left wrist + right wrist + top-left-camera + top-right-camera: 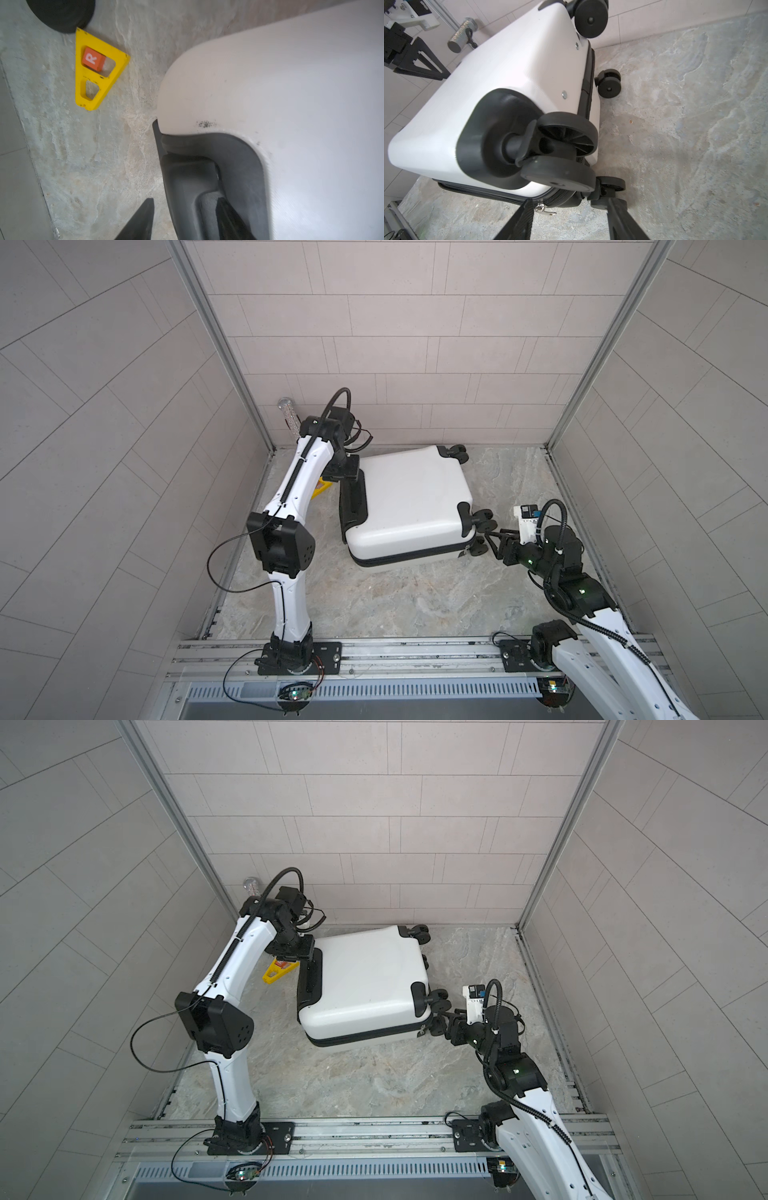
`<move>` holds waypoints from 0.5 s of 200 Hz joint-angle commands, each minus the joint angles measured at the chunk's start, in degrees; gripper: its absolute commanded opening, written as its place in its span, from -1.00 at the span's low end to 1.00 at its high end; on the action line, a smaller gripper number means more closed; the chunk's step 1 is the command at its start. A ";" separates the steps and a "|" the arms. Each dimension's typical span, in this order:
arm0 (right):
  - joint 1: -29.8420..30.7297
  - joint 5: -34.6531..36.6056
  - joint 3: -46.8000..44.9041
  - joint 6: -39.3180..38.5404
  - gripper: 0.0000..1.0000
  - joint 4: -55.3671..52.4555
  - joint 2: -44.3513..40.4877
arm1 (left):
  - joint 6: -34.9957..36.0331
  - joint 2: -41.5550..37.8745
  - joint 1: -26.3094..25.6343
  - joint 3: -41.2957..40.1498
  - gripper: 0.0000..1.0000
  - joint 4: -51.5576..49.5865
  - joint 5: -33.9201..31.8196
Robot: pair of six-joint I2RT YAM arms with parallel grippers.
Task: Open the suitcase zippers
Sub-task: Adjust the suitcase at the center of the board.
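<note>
Right gripper (570, 200), jaws apart, just beside zipper pull (543, 208).
White suitcase (409, 497) lies flat; left gripper (186, 199), jaws parted, straddles black handle panel (239, 155) edge.

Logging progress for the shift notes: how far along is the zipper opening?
Done: nothing visible; the suitcase lies shut, zipper band looking closed along its near side. In hand: left gripper straddles the edge of the handle panel; right gripper hangs open beside a zipper pull. Left: grasp it, run it round.
</note>
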 commanded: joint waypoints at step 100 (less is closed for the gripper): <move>-0.14 4.87 -1.05 -0.99 0.17 -8.50 -12.46 | 26.51 -17.68 -27.09 -19.52 0.32 34.30 15.07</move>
